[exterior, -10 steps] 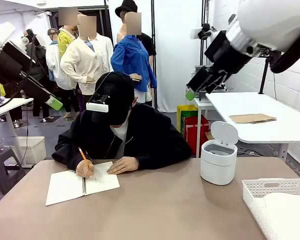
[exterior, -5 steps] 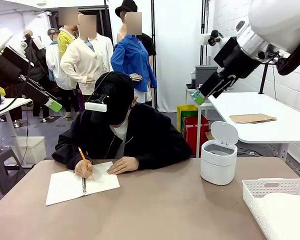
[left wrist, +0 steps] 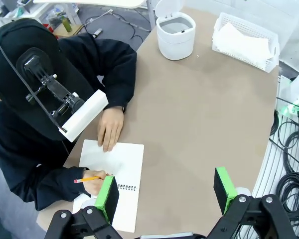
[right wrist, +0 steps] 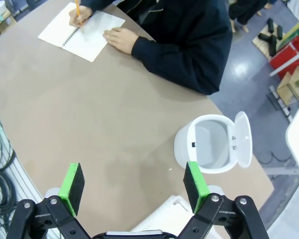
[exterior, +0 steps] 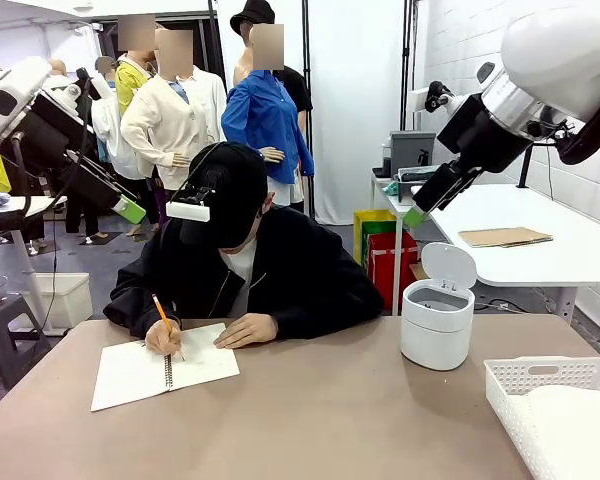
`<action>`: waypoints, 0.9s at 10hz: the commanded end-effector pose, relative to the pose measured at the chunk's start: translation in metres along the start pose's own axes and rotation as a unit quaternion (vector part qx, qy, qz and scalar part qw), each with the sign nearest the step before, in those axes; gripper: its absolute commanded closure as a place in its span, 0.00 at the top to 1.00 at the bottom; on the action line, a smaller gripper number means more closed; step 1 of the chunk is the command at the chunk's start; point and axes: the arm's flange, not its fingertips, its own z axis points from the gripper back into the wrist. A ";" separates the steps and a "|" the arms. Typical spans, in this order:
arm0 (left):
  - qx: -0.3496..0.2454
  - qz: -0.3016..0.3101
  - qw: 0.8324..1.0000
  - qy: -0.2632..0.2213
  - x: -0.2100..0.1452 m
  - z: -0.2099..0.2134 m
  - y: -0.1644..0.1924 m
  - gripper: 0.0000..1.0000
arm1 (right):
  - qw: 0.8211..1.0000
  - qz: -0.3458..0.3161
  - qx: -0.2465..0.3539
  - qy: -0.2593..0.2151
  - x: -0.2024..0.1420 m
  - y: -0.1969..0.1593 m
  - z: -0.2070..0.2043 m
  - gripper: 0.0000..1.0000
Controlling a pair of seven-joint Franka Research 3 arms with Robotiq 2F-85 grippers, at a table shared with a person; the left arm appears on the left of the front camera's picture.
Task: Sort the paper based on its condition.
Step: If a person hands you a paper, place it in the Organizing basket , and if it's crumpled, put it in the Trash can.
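Overhead, left gripper and right gripper gape empty, while writing on the notebook looks too small to read.

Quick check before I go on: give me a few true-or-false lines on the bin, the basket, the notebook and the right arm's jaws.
1. The lid of the white bin stands open. True.
2. The white basket is empty. False: white paper lies in the basket.
3. The person's hand holds a pencil over the open notebook. True.
4. The right arm's jaws hold a sheet. False: the jaws of the right arm stand open and empty.
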 end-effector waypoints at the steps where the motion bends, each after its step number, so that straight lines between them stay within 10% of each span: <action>1: -0.001 0.001 1.000 -0.001 -0.002 0.001 0.001 1.00 | 1.000 -0.015 0.000 0.001 -0.001 -0.002 0.000 1.00; 9: -0.001 0.001 1.000 -0.001 -0.002 0.001 0.001 1.00 | 1.000 -0.015 0.000 0.001 -0.001 -0.002 0.000 1.00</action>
